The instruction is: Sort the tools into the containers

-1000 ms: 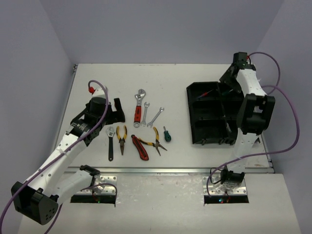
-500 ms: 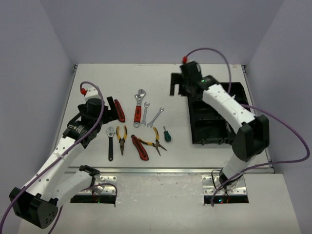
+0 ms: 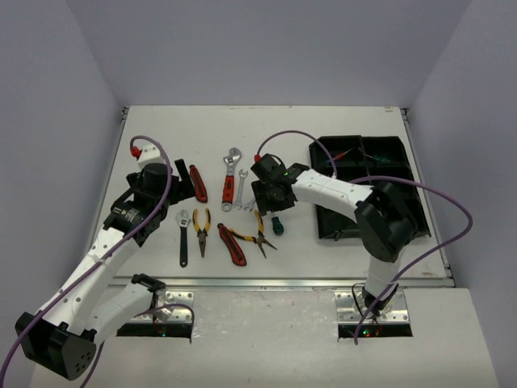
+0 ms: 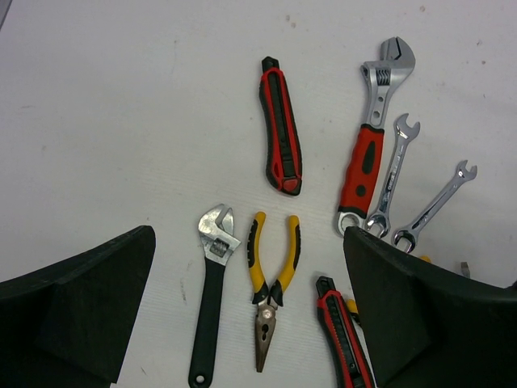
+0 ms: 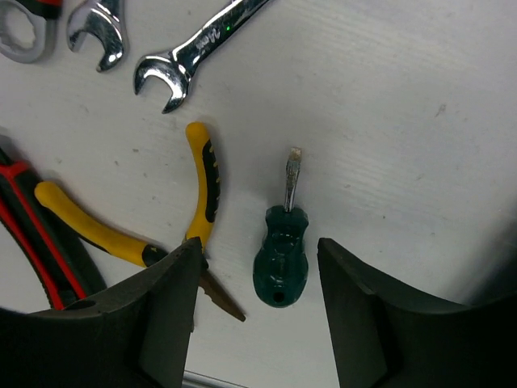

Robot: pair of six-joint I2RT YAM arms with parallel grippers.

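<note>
The worktop [image 3: 161,129] carries the black organiser tray [image 3: 339,222] at its right side. A few thin tools lie in the tray's far compartments, too small to identify, and the other tools are spread loose at centre, apart from the tray. The left gripper [image 4: 249,242] hangs at full spread above the yellow-handled pliers [image 4: 271,267] and holds nothing; a red-handled adjustable wrench [image 4: 367,153], a black-handled adjustable wrench [image 4: 212,299] and a red utility knife [image 4: 281,129] lie close by. The right gripper [image 5: 258,250] stands partly open, its jaws straddling the green screwdriver [image 5: 281,259], which lies flat just beside a second pair of pliers [image 5: 202,194] and near a silver spanner [image 5: 202,44].
</note>
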